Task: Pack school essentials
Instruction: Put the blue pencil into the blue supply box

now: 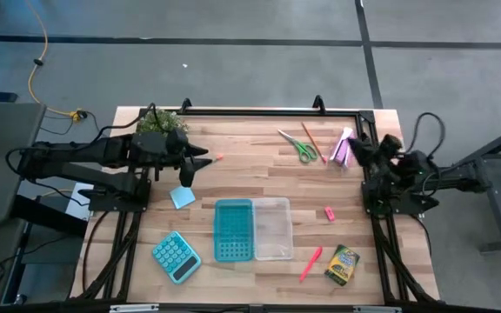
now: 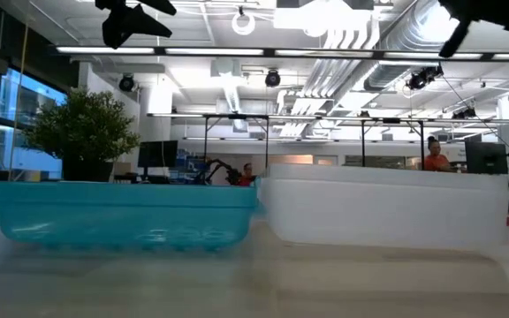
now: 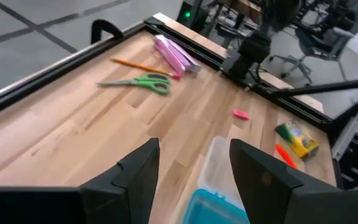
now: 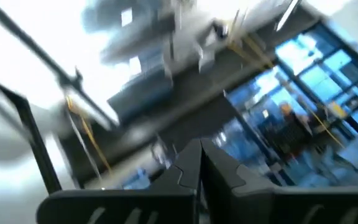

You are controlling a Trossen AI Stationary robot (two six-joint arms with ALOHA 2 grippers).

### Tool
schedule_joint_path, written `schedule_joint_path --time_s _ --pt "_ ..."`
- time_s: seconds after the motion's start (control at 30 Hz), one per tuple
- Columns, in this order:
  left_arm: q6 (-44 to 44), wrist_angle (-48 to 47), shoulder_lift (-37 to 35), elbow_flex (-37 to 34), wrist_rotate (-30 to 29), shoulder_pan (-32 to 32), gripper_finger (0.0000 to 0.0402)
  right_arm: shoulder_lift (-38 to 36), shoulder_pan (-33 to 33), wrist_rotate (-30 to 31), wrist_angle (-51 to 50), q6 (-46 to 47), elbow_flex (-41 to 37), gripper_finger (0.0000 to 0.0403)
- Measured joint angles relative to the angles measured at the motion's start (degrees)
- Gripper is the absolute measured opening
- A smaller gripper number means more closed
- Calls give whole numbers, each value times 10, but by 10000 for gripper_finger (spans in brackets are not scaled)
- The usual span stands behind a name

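Hovering above the far-left part of the wooden counter (image 1: 233,165), the left tool (image 1: 200,163) has its two fingers (image 3: 135,177) spread apart and holds nothing; just on its near side the light-blue note pad (image 1: 182,196) lies flat. At the middle of the counter a teal bin (image 1: 233,229) and a clear bin (image 1: 272,229) stand touching side by side, teal on the left. Far of them lie the green-handled scissors (image 1: 297,145) with a thin pencil (image 1: 312,142) close on their right. A tiny pink eraser (image 1: 329,213) sits right of the clear bin, and nearer lie the pink marker (image 1: 310,263) and the crayon box (image 1: 341,264), just beside each other. At the far-right edge, the right tool (image 4: 200,163) is pinched together, empty, tilted up toward the ceiling.
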Motion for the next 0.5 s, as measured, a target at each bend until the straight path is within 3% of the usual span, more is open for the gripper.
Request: schedule_joint_path --time_s 0.23,0.5 --pt "54 58 -1 0 40 1 186 98 0 -14 -146 -26 80 0" --pt "74 91 -1 0 30 1 186 152 0 -8 -173 -14 120 0"
